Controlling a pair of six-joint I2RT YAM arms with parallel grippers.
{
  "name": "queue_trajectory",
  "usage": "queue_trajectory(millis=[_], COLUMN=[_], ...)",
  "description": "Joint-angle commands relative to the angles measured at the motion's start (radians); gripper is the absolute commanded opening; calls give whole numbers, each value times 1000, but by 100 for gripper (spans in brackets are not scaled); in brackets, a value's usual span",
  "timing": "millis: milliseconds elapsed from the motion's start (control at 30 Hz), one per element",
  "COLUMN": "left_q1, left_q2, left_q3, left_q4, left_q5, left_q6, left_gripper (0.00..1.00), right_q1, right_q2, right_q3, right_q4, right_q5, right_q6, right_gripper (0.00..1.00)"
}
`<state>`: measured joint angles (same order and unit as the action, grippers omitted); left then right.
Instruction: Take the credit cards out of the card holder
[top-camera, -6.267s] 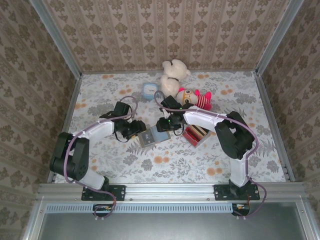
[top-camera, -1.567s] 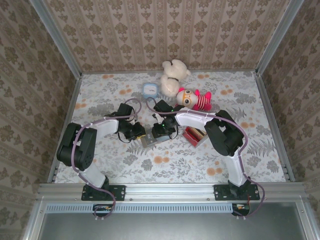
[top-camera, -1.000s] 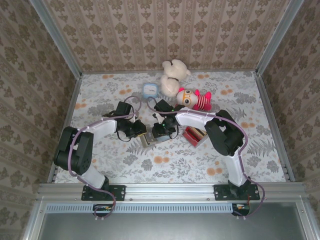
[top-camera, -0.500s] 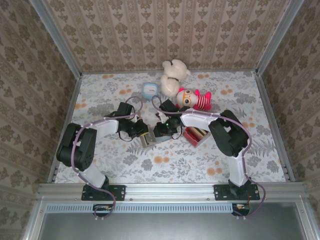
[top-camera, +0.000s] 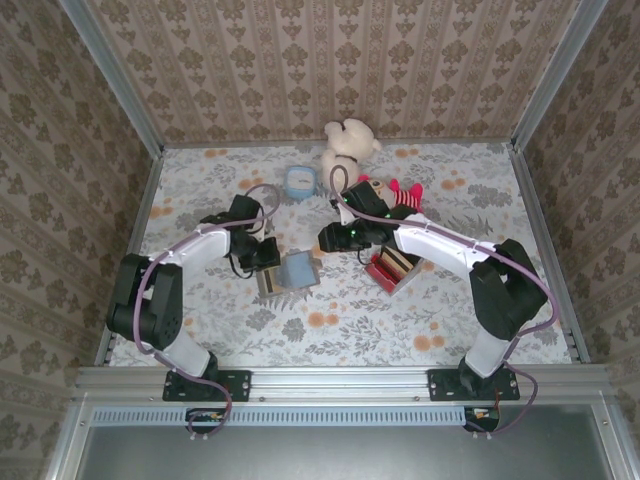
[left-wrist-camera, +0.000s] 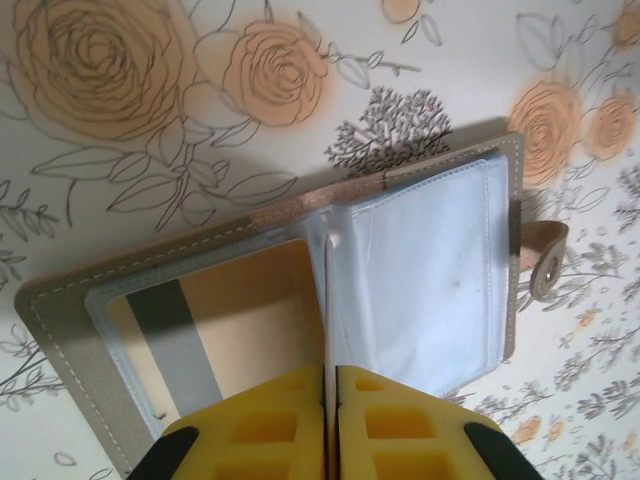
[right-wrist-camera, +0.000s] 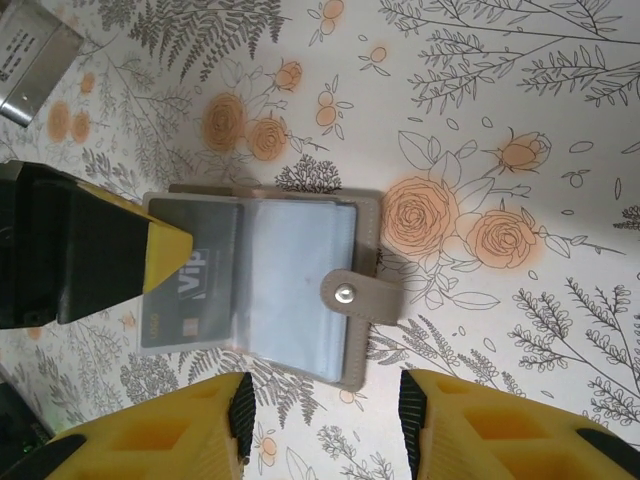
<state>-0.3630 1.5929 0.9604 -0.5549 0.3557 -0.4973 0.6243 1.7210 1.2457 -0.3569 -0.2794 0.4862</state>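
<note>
The card holder (top-camera: 290, 273) lies open on the flowered table. My left gripper (top-camera: 266, 260) is at its left side, shut (left-wrist-camera: 330, 374) on a thin clear sleeve that stands up along the fold. Left of that sleeve sits a cream card (left-wrist-camera: 245, 315) with a grey stripe. To the right, an empty light blue pocket (left-wrist-camera: 430, 285) shows. In the right wrist view the holder (right-wrist-camera: 365, 225) shows a grey VIP card (right-wrist-camera: 185, 295) and the light blue panel (right-wrist-camera: 300, 280). My right gripper (top-camera: 332, 238) (right-wrist-camera: 322, 420) hovers open, clear of the holder's snap tab (right-wrist-camera: 347, 293).
A grey tray (top-camera: 392, 268) with red contents lies just right of the holder, under the right forearm. A small light blue box (top-camera: 298, 181), a white teddy bear (top-camera: 347, 150) and a red striped plush (top-camera: 388, 196) stand at the back. Bare table runs along the front.
My right gripper has drawn back up and to the right, off the holder. The holder now lies spread open, slightly further left, with the left gripper still on it.
</note>
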Motion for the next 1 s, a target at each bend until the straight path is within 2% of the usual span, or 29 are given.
queue_trajectory(millis=[0,100,233,333,433,600,733,967], left_q1=[0,-9,-24,-21,-3,64,94,98], left_q2=[-27,-18,3,0,-27,-74,-72,-40], left_q3=[12,-17,-38,-43,-41,-92,-151,-190], left_q4=[30,158,290,308,254,213,248,300], left_q5=[92,217,345,361,309,208,211,224], left_q6=[-37,-117,-190,-198,-178,-195,-220,-238], left_gripper=[28,40,49,52,54,54,49,37], right_q1=[-3,-5,-8,-7,-6,44,98,141], right_q2=[-34,-35,-38,-40,-35,30,129,267], right_q3=[-34,-35,-38,-40,-39,16,97,193], right_q4=[5,5,7,8,14,-9,-42,-81], right_q5=[47,49,46,46,33,25,16,5], right_q6=[23,25,30,28,24,-8,-14,4], right_gripper=[49,49,49,49,49,48,43,34])
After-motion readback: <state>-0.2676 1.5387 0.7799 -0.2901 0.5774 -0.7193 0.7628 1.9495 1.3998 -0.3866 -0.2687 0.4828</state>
